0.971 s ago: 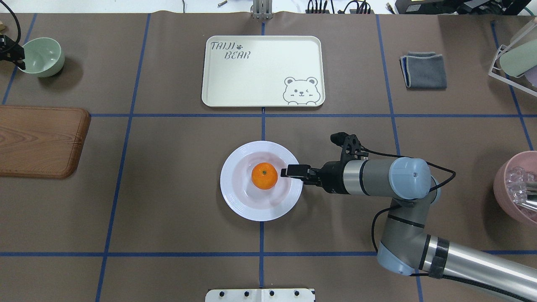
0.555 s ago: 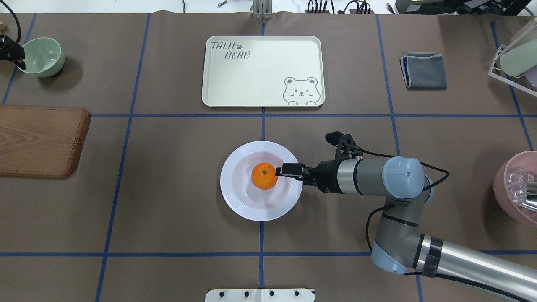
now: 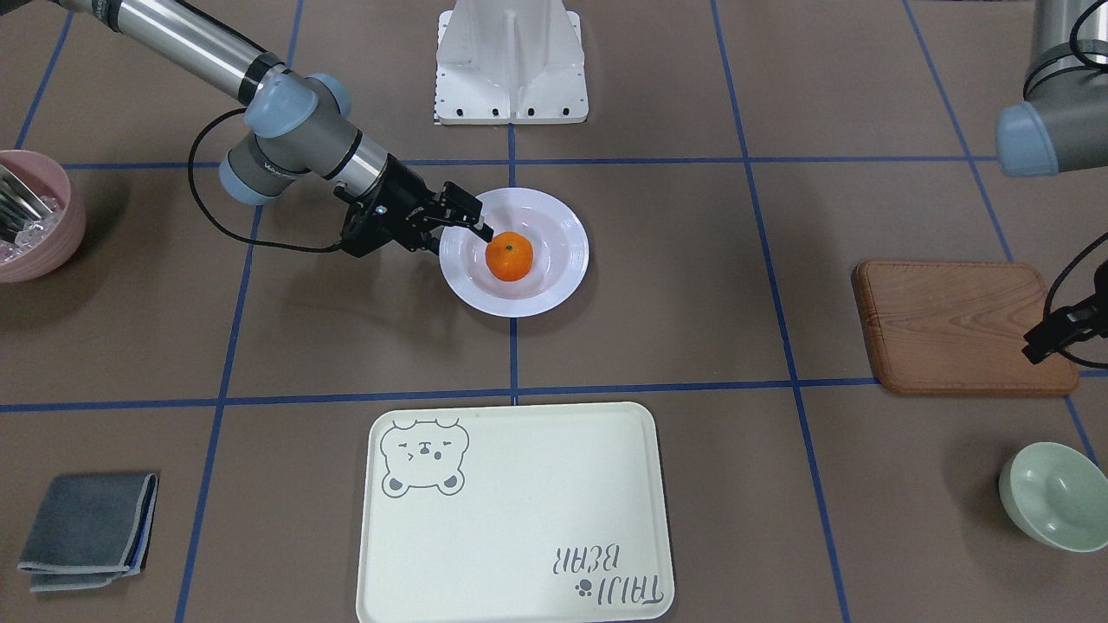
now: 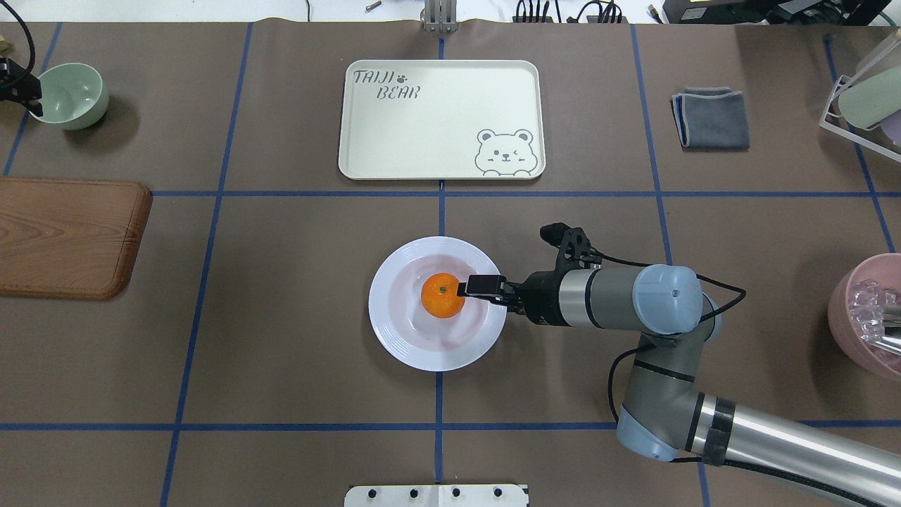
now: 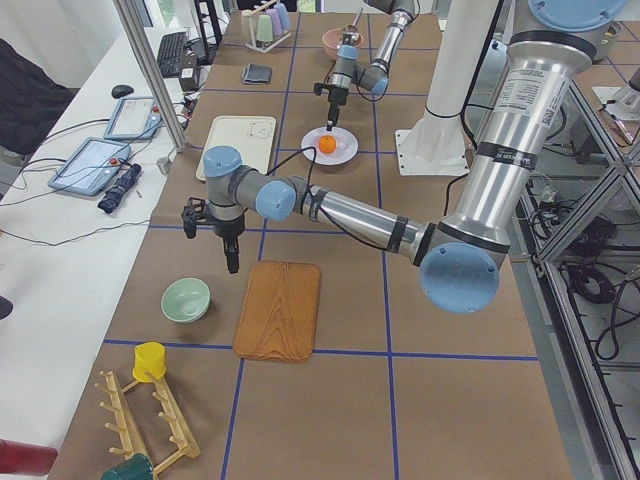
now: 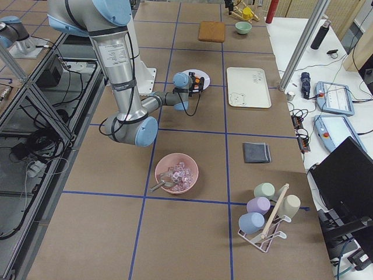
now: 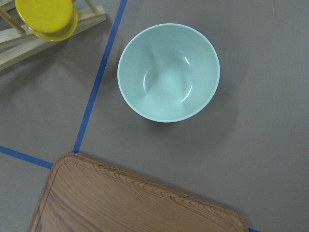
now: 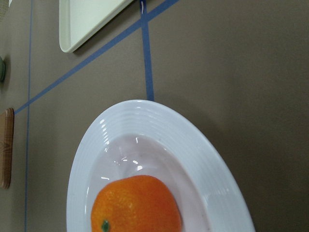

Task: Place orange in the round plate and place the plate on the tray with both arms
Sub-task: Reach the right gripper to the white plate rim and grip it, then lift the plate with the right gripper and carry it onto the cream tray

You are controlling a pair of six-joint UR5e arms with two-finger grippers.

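Observation:
The orange (image 4: 442, 296) sits in the middle of the white round plate (image 4: 394, 338), which stands on the table mat near the centre. The cream tray (image 4: 436, 105) with the bear face lies farther back, apart from the plate. My right gripper (image 4: 464, 286) reaches in low over the plate's right rim, its tips right beside the orange. In the front view it (image 3: 483, 223) looks open, one finger above the other. My left gripper (image 3: 1034, 350) hangs far off beside the wooden board and is open and empty. The right wrist view shows orange (image 8: 137, 205) and plate (image 8: 159, 121).
A mint-green bowl (image 4: 70, 95) and a wooden board (image 4: 63, 236) lie at the far left. At the back right are a folded grey cloth (image 4: 711, 117) and a cup rack (image 4: 862, 98). A pink bowl (image 4: 869, 313) stands at the right edge.
My right gripper has slid leftwards over the plate's rim until its tips reach the orange. Plate, orange and left arm have stayed where they were.

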